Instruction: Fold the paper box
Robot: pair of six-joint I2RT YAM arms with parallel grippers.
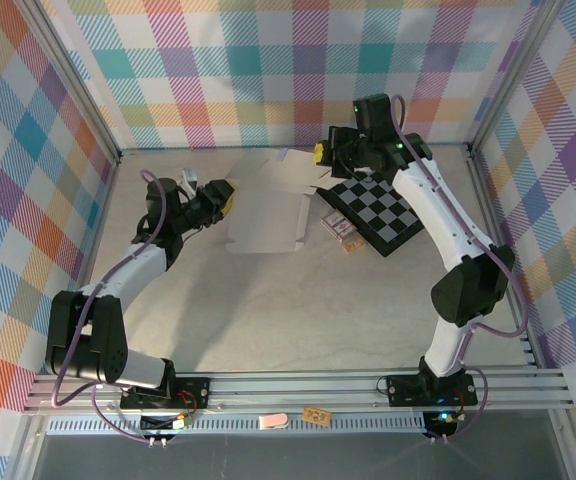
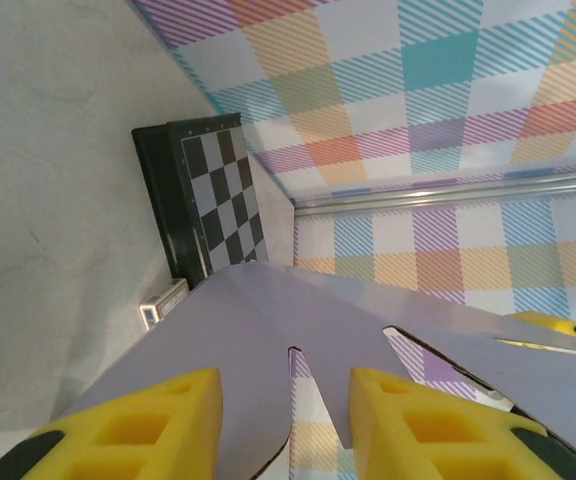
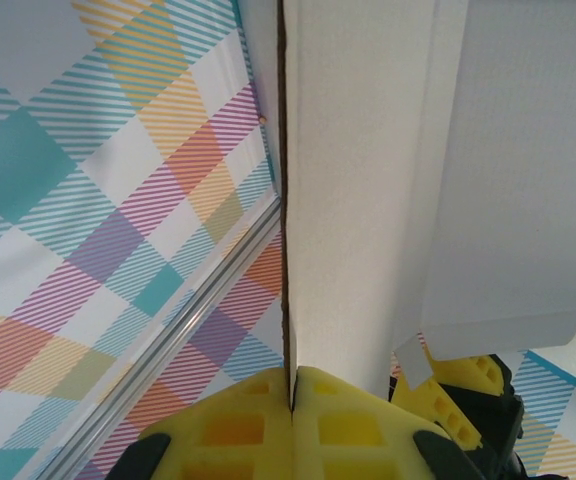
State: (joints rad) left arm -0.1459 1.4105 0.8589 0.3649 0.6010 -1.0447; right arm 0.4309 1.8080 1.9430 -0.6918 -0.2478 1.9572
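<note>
The paper box [image 1: 268,215] is a pale lavender die-cut sheet, partly lifted off the table between the two arms. My right gripper [image 1: 320,155] [image 3: 291,385] is shut on the sheet's far edge, and the off-white side [image 3: 353,200] rises straight from its yellow pads. My left gripper [image 1: 226,193] [image 2: 286,400] is at the sheet's left side, open. Its yellow fingers [image 2: 148,420] stand apart, with the lavender flaps [image 2: 248,340] lying between and beyond them. A narrow slit separates two flaps there.
A black-and-white checkerboard [image 1: 380,212] [image 2: 218,195] lies right of the sheet, under the right arm. Small card packs [image 1: 338,228] [image 2: 163,300] sit at its near-left edge. Plaid walls close in the back and both sides.
</note>
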